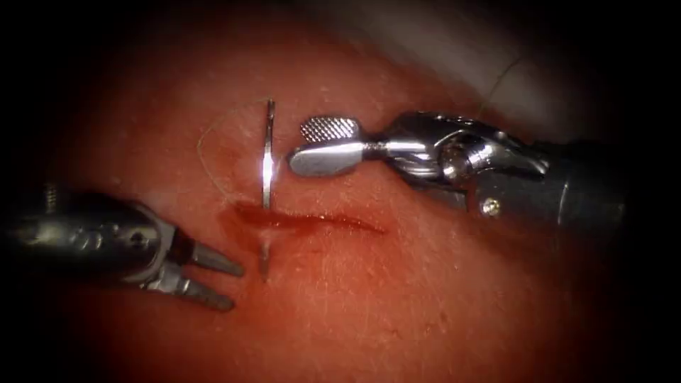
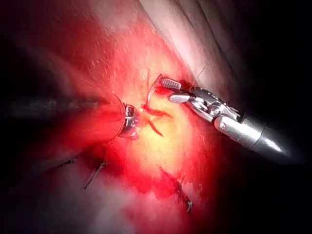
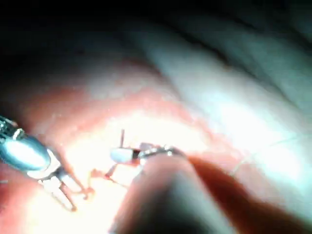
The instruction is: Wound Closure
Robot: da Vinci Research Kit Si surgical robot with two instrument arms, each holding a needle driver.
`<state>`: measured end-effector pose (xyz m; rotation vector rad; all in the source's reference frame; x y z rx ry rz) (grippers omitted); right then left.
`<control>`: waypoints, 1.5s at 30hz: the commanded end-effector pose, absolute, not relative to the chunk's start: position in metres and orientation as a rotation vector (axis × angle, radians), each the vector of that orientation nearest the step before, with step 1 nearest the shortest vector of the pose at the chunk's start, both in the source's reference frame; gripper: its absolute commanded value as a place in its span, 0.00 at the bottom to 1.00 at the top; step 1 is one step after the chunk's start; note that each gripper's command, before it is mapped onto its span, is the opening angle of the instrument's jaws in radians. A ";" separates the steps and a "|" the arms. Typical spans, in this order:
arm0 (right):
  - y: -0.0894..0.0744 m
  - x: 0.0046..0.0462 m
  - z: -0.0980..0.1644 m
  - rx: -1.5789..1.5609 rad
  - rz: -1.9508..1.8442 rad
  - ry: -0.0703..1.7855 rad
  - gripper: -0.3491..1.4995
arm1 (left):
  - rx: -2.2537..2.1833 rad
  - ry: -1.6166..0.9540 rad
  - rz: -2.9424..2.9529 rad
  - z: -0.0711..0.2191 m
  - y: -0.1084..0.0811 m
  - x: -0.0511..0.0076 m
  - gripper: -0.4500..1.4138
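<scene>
Needle [image 1: 267,159] stands upright across the cut [image 1: 312,221], passing through the tissue [image 1: 397,305]: upper length above the cut, tip [image 1: 264,266] emerging on the 6 o'clock side near the cut's left end. Right tool [image 1: 301,145] sits at 3 o'clock of the needle, jaws spread, just beside the needle's upper part, holding nothing. Left tool [image 1: 216,280] lies at 8 o'clock of the needle tip, jaws spread, empty. Thread [image 1: 209,159] loops from the needle's top toward 9 o'clock. Red fluid [image 1: 284,220] fills the cut.
</scene>
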<state>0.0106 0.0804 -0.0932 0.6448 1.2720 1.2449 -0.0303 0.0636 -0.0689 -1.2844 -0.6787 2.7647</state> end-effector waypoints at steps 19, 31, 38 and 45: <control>0.080 0.0107 -0.093 0.633 1.233 1.277 0.88 | -1.547 -0.354 2.649 -0.070 0.064 -0.0313 0.49; 0.080 0.0107 -0.093 0.633 1.234 1.277 0.88 | -1.501 -0.349 2.578 -0.068 0.063 -0.0331 0.23; 0.080 0.0105 -0.094 0.639 1.235 1.276 0.85 | -1.384 -0.437 2.412 -0.068 0.063 -0.0332 0.05; 0.079 0.0095 -0.100 0.671 0.874 1.311 0.06 | -1.345 -0.570 2.291 -0.069 0.063 -0.0326 0.05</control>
